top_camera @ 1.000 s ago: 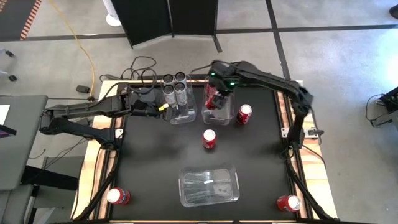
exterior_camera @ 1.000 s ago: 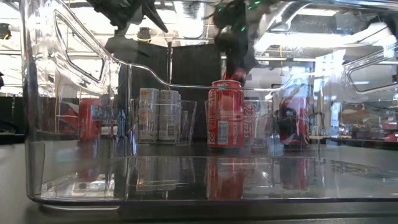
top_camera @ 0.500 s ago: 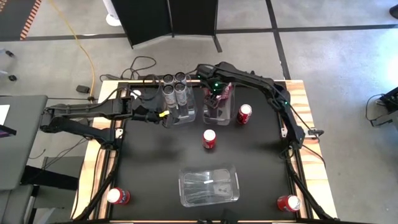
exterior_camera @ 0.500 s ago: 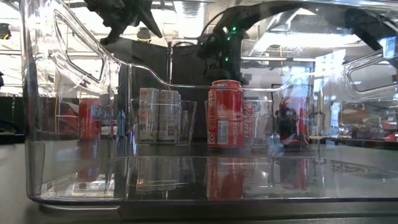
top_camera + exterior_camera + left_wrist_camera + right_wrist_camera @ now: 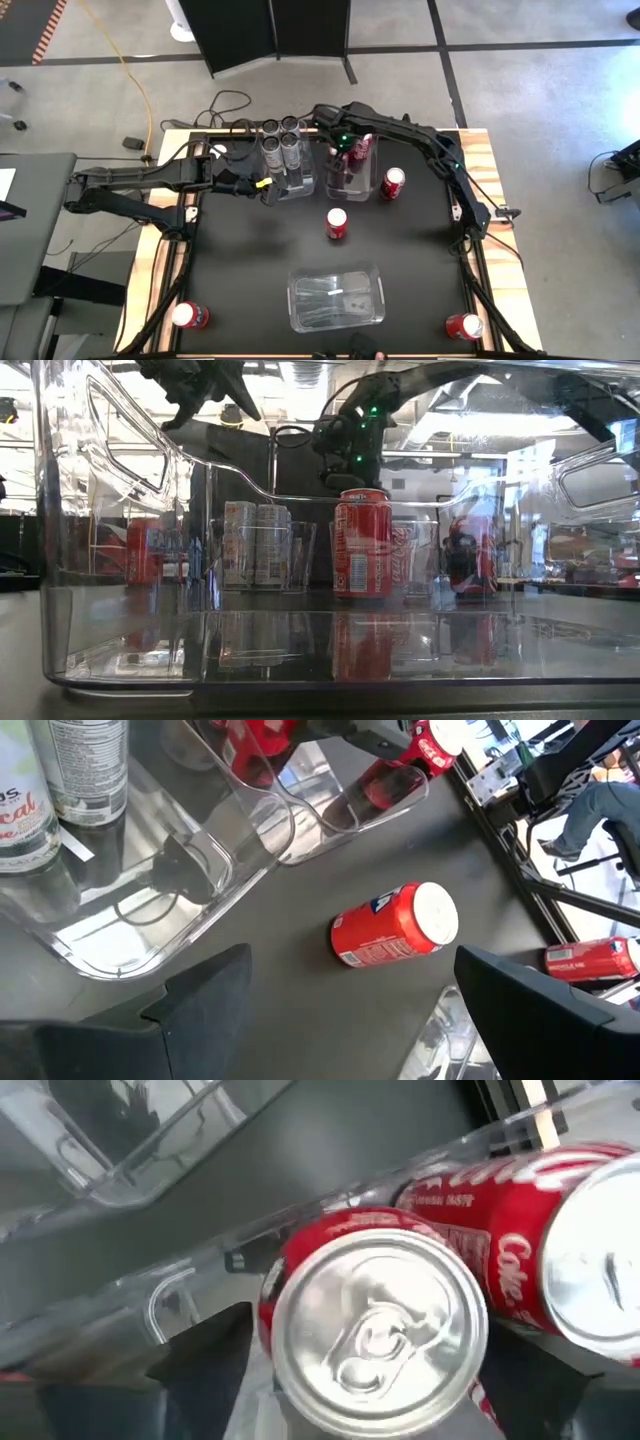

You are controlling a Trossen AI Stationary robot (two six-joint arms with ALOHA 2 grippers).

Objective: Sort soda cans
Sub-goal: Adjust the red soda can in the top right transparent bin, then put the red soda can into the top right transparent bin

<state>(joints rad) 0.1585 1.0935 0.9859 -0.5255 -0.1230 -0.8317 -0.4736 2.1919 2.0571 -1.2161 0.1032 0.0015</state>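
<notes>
Robotics lab, concrete floor (image 5: 560, 90), loose cables (image 5: 130, 80)

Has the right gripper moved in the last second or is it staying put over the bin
Yes. The right gripper has lowered toward the clear bin holding red cans.

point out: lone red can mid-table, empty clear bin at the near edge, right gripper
lone red can (image 5: 337, 223), high view, on its silver top.
empty clear bin (image 5: 336, 271), high view, on its far rim.
right gripper (image 5: 344, 148), high view, midway between its fingertips, above the bin holding red cans.
</notes>
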